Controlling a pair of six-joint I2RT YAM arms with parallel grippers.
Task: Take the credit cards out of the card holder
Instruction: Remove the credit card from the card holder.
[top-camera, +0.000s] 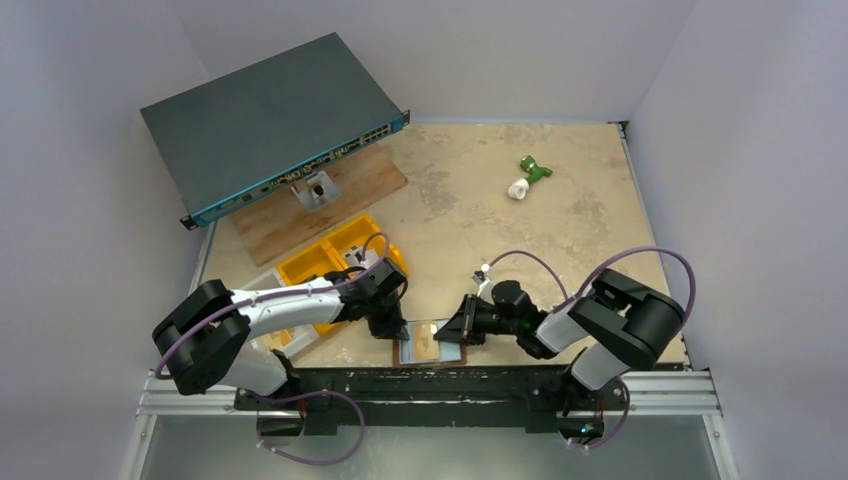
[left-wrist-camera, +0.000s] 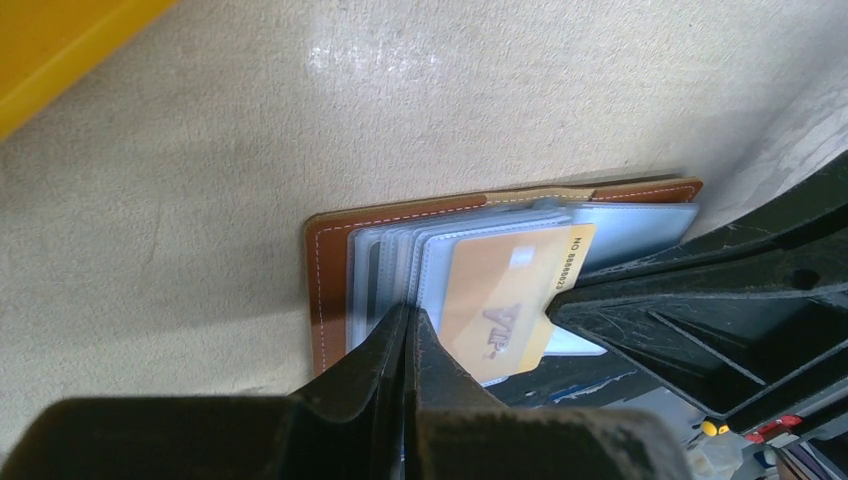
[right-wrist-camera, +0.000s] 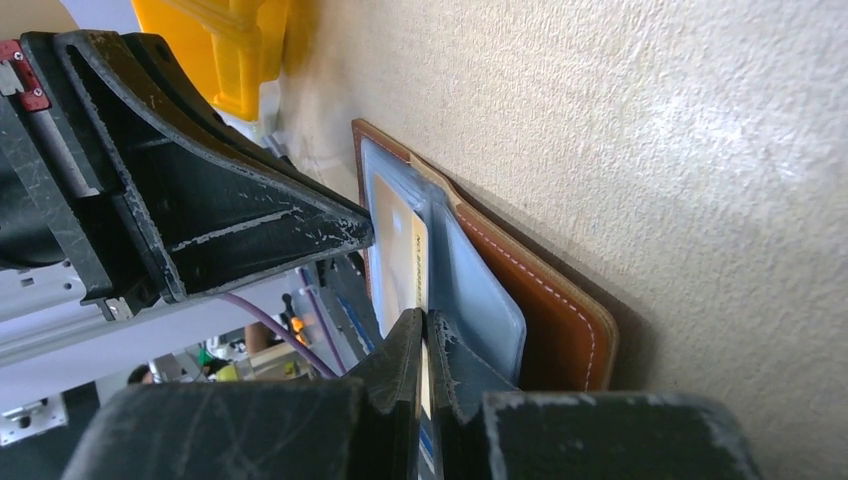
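The card holder (top-camera: 424, 348) is a brown leather wallet lying open at the table's near edge, between both grippers. In the left wrist view its brown cover (left-wrist-camera: 328, 280) holds several pale grey-blue plastic sleeves. My left gripper (left-wrist-camera: 410, 318) is shut on the edge of these sleeves. An orange-yellow credit card (left-wrist-camera: 500, 295) marked VIP sticks partly out of a sleeve. My right gripper (right-wrist-camera: 425, 325) is shut on that card's edge (right-wrist-camera: 419, 262), beside the wallet's cover (right-wrist-camera: 545, 295). In the top view the left gripper (top-camera: 392, 330) and right gripper (top-camera: 462, 328) face each other over the wallet.
A yellow bin (top-camera: 335, 262) sits just behind the left arm. A blue-grey network switch (top-camera: 270, 120) on a wooden board (top-camera: 330, 195) fills the back left. A green and white object (top-camera: 527, 176) lies at the back right. A metal rail (top-camera: 430, 385) runs along the near edge.
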